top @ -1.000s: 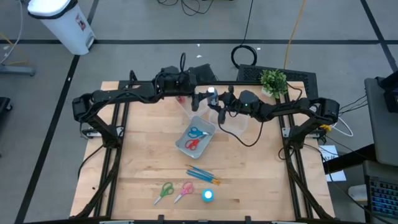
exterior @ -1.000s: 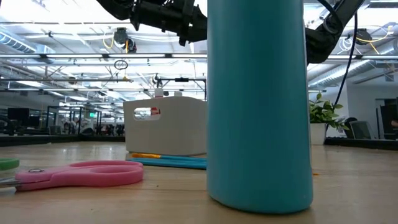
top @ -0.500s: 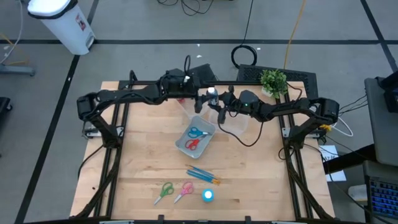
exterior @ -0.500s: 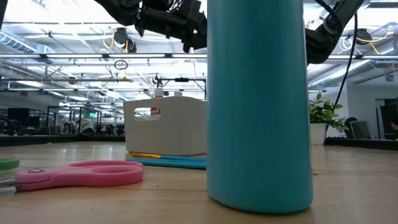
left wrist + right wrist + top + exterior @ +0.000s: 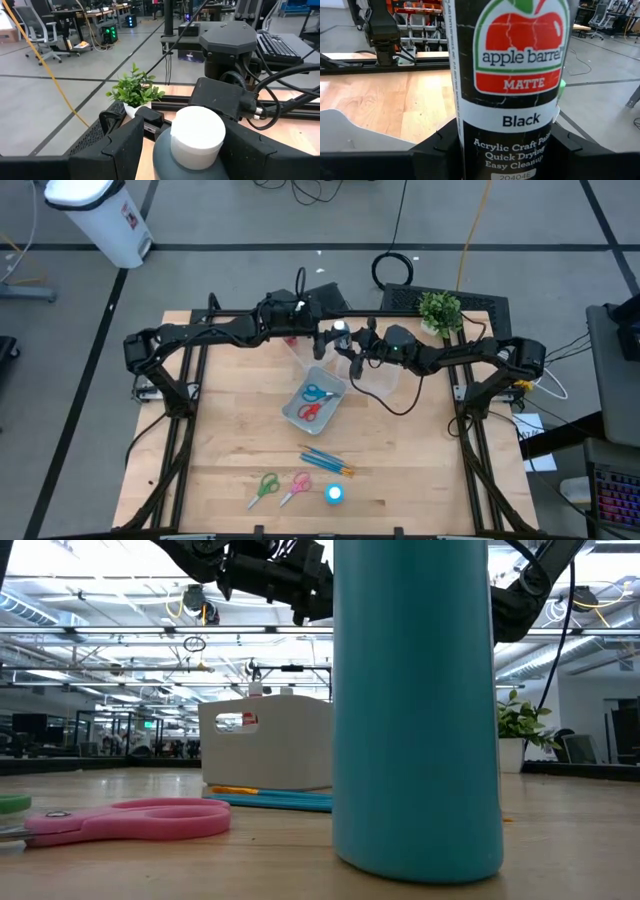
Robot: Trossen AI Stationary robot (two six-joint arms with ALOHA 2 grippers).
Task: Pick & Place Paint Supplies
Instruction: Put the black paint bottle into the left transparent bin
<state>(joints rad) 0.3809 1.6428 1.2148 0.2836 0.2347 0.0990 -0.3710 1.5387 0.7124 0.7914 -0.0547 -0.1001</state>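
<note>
Bright, even overhead light, soft shadows; ceiling strip-light glare and a blurred close foreground in the low view.

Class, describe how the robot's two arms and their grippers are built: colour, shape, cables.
Both arms, left arm and right arm, are black, slim and jointed, with black cables trailing along them. Each ends in two broad, dark, matte fingers.

Robotics lab, office chairs [image 5: 30,31], computer desks [image 5: 95,12], concrete floor [image 5: 250,230]

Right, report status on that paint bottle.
Left gripper still part open around, right gripper clamped on black white-capped paint bottle, held mid-air. Clear plastic tub nearby below. Nothing seen blocking.
</note>
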